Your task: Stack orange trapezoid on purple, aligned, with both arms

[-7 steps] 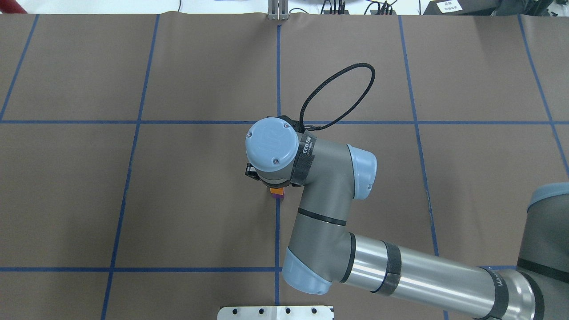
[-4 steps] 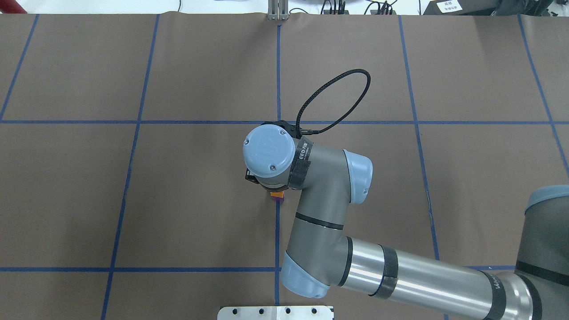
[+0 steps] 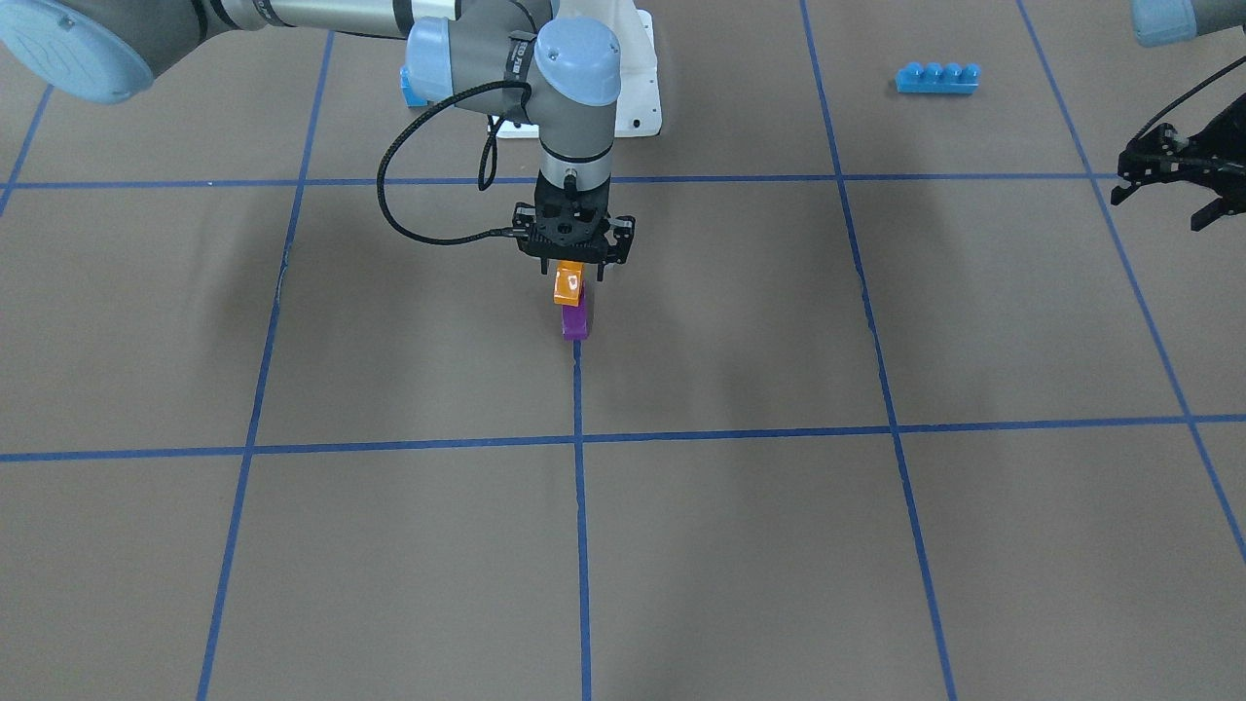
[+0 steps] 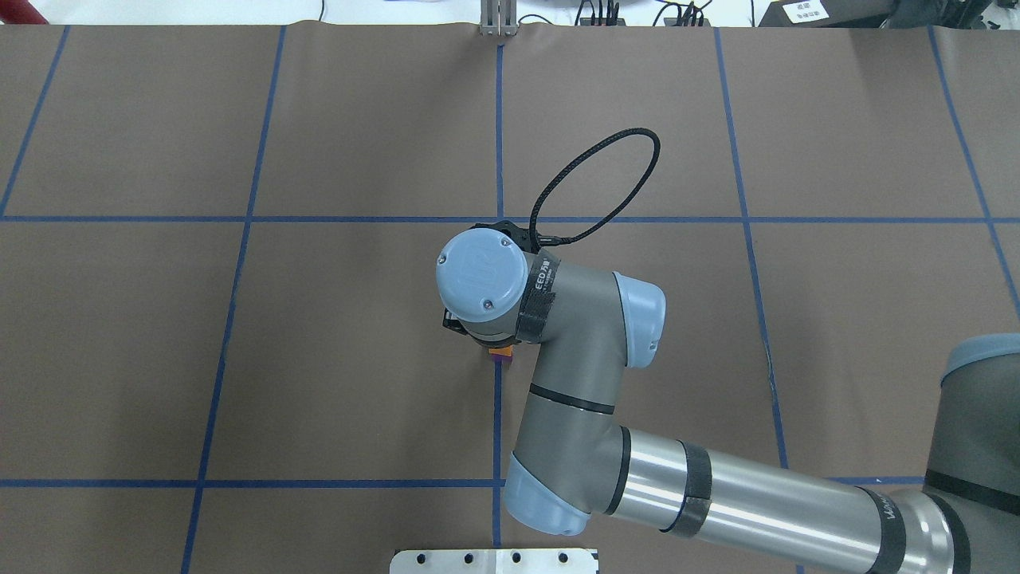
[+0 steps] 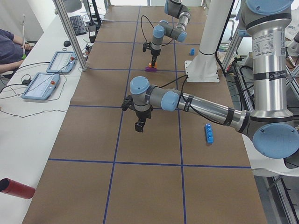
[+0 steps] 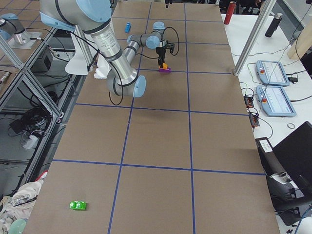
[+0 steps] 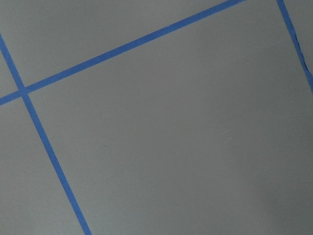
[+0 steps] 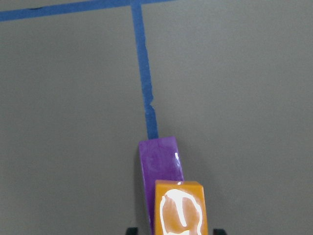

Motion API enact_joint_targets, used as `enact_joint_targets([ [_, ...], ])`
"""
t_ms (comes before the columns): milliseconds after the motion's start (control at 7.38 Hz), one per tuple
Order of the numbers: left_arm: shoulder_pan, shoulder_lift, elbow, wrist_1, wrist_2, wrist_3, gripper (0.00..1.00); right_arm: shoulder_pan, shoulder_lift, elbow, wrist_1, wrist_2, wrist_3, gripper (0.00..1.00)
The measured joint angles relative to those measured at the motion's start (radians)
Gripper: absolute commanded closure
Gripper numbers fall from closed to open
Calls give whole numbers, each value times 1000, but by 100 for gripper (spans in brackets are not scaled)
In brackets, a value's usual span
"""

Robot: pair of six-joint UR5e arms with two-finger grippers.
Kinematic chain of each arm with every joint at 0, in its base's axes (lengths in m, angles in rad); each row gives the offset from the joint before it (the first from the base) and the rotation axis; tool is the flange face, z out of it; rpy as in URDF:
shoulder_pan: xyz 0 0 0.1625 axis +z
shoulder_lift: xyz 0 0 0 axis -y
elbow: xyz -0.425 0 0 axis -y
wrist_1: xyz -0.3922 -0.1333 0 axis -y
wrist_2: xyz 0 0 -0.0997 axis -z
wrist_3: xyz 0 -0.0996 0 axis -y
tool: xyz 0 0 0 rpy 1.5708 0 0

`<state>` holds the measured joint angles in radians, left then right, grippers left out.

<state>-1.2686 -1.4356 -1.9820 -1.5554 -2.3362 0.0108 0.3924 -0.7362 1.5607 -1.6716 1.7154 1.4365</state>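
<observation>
My right gripper [image 3: 574, 276] points straight down and is opening around the orange trapezoid [image 3: 568, 287]. The trapezoid rests on the purple brick [image 3: 575, 323], which stands on the blue tape line. In the right wrist view the orange trapezoid [image 8: 181, 209] covers the near part of the purple brick [image 8: 159, 165]. In the overhead view my wrist hides the gripper and only slivers of orange [image 4: 500, 351] and purple [image 4: 500, 360] show. My left gripper [image 3: 1160, 209] hovers open and empty far off to the side.
A long blue four-stud brick [image 3: 937, 77] lies near the robot's side of the table. A small blue brick [image 3: 411, 88] sits by the white base pedestal [image 3: 638, 92]. A green brick [image 6: 78, 205] lies far along the table. A red cylinder [image 5: 16, 188] lies at the edge.
My right wrist has come down a little and its fingers have opened, leaving the orange trapezoid on the purple brick. Less purple shows in the overhead view.
</observation>
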Motion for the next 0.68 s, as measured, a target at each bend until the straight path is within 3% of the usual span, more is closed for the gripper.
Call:
enact_joint_targets([
  [407,-9,16,1,0,3,-1,0,27,17,17,-5,34,-8,0],
  [678,-89,34,51,0,3,6,0,92,13,52,-12,120,-65,0],
])
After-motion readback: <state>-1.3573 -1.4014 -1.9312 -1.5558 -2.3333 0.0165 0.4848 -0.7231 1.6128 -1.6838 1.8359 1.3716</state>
